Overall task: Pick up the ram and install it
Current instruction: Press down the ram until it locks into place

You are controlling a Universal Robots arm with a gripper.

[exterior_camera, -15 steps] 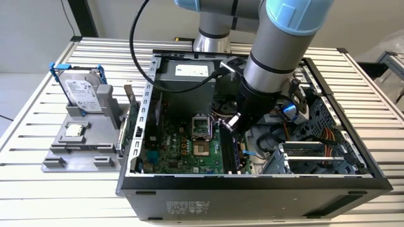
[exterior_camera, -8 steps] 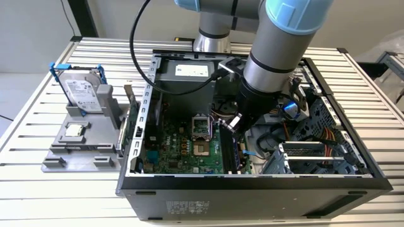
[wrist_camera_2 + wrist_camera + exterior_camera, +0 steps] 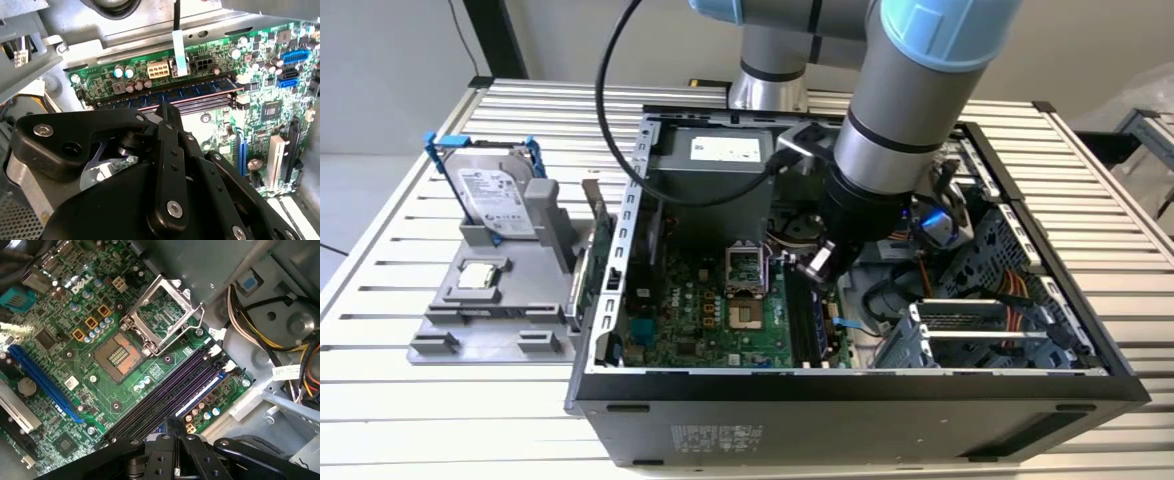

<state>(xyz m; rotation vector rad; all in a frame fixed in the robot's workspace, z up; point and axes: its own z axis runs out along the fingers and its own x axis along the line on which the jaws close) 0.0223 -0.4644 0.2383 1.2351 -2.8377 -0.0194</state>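
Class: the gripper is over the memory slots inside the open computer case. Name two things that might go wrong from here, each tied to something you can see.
1. The ram lies along its slot; whether it sits fully home cannot be told, so one end may stay unlatched.
2. The gripper hangs low among loose cables and the open processor socket. A sideways move might snag a cable or strike the socket's raised frame.

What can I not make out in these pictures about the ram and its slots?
- Second wrist view: the end effector stands in front of the memory slots, so it is unclear whether the ram is fully seated.
- Exterior view: the arm hides one end of the memory slots.
- First wrist view: the end effector hides the near end of the ram and its slots.
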